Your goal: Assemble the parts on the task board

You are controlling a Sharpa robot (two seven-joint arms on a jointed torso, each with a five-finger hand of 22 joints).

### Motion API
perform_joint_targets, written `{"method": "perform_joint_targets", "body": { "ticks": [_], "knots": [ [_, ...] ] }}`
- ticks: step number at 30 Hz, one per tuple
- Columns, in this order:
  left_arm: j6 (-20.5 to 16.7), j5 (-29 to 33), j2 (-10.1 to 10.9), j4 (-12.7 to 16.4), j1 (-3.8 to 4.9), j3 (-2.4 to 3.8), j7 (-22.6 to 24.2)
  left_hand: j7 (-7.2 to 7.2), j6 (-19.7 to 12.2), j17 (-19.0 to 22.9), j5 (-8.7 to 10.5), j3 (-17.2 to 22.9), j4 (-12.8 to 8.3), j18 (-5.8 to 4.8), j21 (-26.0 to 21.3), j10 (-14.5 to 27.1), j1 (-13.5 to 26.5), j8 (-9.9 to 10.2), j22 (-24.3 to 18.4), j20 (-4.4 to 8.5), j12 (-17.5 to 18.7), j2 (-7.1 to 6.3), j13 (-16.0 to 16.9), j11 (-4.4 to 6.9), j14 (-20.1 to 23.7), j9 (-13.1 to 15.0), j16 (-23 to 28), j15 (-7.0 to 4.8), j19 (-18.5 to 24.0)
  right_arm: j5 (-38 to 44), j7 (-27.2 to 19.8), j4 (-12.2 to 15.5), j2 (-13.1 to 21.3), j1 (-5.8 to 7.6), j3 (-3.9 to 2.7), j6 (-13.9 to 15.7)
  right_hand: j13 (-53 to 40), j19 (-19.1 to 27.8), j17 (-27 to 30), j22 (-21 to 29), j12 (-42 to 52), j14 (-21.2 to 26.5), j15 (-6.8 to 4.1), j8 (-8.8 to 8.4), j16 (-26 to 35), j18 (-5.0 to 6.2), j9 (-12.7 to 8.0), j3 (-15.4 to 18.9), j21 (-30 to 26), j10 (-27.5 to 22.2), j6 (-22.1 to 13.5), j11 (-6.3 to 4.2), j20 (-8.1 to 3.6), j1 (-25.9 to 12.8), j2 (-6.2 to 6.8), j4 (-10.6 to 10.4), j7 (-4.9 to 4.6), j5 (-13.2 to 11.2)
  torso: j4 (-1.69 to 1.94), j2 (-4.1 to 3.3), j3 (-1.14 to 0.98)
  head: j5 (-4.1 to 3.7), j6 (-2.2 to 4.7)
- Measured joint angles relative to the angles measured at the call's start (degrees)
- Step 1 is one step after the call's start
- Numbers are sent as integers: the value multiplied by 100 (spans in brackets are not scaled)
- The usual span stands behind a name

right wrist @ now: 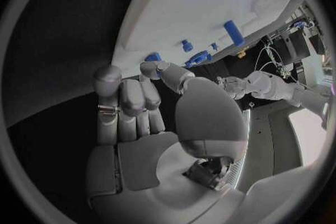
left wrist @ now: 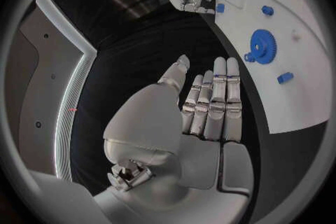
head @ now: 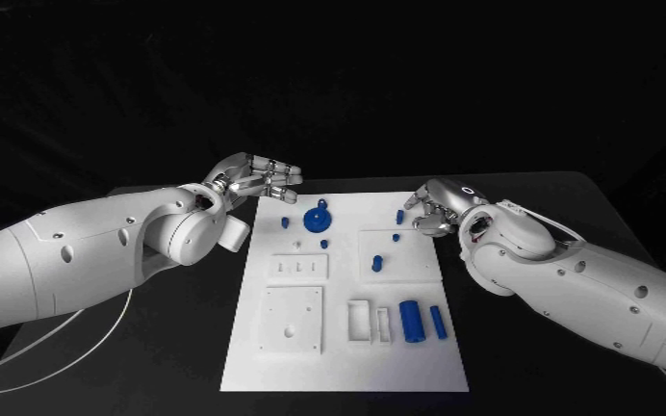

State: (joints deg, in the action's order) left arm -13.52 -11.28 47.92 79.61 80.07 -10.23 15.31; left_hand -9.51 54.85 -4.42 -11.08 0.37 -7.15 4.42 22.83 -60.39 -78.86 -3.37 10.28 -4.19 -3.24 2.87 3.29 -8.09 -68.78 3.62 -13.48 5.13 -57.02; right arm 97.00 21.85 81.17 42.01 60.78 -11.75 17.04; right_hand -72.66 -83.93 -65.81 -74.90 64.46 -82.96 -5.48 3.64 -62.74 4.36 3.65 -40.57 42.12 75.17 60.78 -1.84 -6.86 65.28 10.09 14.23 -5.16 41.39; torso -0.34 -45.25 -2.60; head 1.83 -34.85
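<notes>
Surface: black surface (head: 166,358) carrying one flat white rectangular task board (head: 347,363), lying between the two arms.
Board, far part: blue toothed gear wheel (head: 317,217) lying flat; small blue block (head: 285,222) just left of it; one small blue peg and one small white peg just on its near side.
Board, right part: raised white square plate (head: 417,257) with a short blue peg (head: 377,263) standing on it and a smaller blue stud (head: 396,238) at its far edge; another small blue peg (head: 401,215) stands by the board's far right edge.
Board, near part: two blue cylinders lying side by side, the thick blue cylinder (head: 411,321) left of the thin blue cylinder (head: 439,322); a white slotted holder (head: 370,322) just left of them, slots bare; a white square recessed plate (head: 293,320) at the near left; a small white plate with slots (head: 298,266) beyond it.
Left hand (head: 258,178): silver, above the board's far left corner, fingers straight and together, holding nothing.
Right hand (head: 432,212): silver, at the board's far right edge close to the edge peg, fingers curled inward, nothing held in them.
</notes>
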Motion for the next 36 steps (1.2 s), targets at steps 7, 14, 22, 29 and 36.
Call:
{"method": "perform_joint_targets", "body": {
  "ticks": [7, 14, 22, 29, 36],
  "knots": [
    [0, -1, 0, 1, 0, 0, -2, 0, 0, 0, 0, 0, 0, 0, 0, 0, 0, 0, 0, 0, 0, 0, 0, 0, 0, 0, 0, 0, 0, -73, -10, -49, -6, 0, 0, -169, -11, 0, -15, -1, 9, 6, 6, 0, 0, 0, 1, -25, 24, -11, 213, 33, 0, -44, -45, -7, -35, 0, 4, -2, 1, -6, -8],
    [1, -2, -1, 2, 0, 0, -3, 0, 0, 0, 0, 0, 0, 0, 0, 0, 0, 0, -1, 0, 0, 0, 0, 0, 0, 0, 0, 0, 0, -110, -8, -81, -17, -1, 1, -229, -11, 0, -20, -5, 23, 6, 7, 0, 0, 0, 1, -32, 24, 8, 214, 52, 0, -44, -44, 0, -35, 0, 4, -3, 3, -7, -17],
    [1, -3, 0, 1, 0, 0, -3, 0, 0, 0, 0, 0, 0, 0, 0, 0, 0, 0, -1, 0, 0, 0, 0, 0, 0, 0, 0, 0, 0, -118, -3, -109, -61, 0, 1, -232, -10, 0, -20, -4, 23, 7, 7, 0, 0, 0, 1, -48, 24, 8, 214, 52, 0, -68, -68, 16, -34, 0, 5, -3, 2, -1, -18],
    [2, -3, -4, -2, 0, 0, -3, 0, 0, -1, 0, 0, 0, 0, 0, 0, 0, 0, -2, 0, 0, 0, 0, 0, 0, 0, 0, 0, 0, -122, -14, -167, -147, 1, -1, -223, -10, 0, -20, -4, 23, 8, 8, 0, 0, 0, 1, -79, 24, 8, 159, 52, 1, -68, -68, 16, 20, 0, 8, -3, 3, 2, -14],
    [3, -3, -7, -10, 0, 0, -4, 0, 0, -1, 0, 0, 0, 0, 0, 0, 0, 0, -2, 0, 0, 0, 0, 0, 0, 0, 0, 0, 0, -125, -28, -212, -195, 1, 0, -209, -10, 0, -19, -3, 23, 8, 8, 0, 0, 1, 1, -238, 49, 8, 159, 52, 1, -127, -67, 32, 20, -56, 8, -4, 4, 8, -19]
  ]
}}
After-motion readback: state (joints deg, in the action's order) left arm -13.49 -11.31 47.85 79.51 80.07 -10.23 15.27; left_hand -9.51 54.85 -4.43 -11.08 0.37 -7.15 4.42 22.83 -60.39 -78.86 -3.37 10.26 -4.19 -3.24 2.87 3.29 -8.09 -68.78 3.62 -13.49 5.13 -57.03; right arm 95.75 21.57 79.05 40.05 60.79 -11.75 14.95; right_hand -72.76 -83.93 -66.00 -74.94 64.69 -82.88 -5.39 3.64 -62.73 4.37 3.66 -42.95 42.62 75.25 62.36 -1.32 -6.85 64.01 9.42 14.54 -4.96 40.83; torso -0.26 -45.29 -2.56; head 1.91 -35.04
